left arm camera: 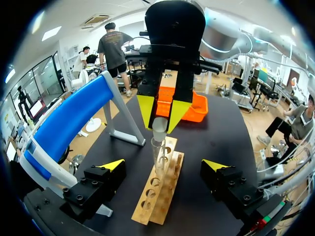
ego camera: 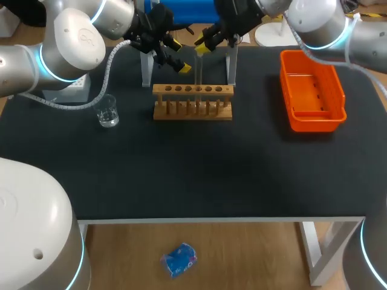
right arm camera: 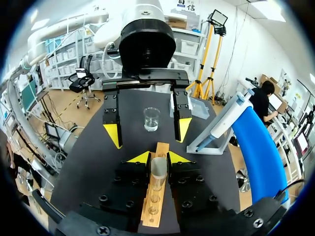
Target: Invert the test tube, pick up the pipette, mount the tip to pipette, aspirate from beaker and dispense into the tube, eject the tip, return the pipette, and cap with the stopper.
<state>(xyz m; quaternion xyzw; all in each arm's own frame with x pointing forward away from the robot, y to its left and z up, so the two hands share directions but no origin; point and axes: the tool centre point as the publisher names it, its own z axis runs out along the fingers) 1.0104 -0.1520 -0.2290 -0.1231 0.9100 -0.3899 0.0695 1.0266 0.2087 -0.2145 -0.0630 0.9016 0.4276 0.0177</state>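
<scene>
While your right fingers point(right arm camera: 140, 157) pinch the test tube point(right arm camera: 158, 169) by its stopper over the wooden rack point(ego camera: 192, 101), twelve o'clock on the bench point(ego camera: 242, 175), your left fingers point(left arm camera: 112, 164) gape wide, empty. It's probably glass, light, slick and brittle, so grip mid-barrel, gently.

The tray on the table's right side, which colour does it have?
The tray is orange, clearest in the head view.

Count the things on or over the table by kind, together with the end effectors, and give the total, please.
test tube: 1
stopper: 1
wooden rack: 1
glass beaker: 1
orange bin: 1
pale box: 1
blue pipette on its stand: 1
end effector: 2 (left end effector, right end effector)
Total: 9
</scene>
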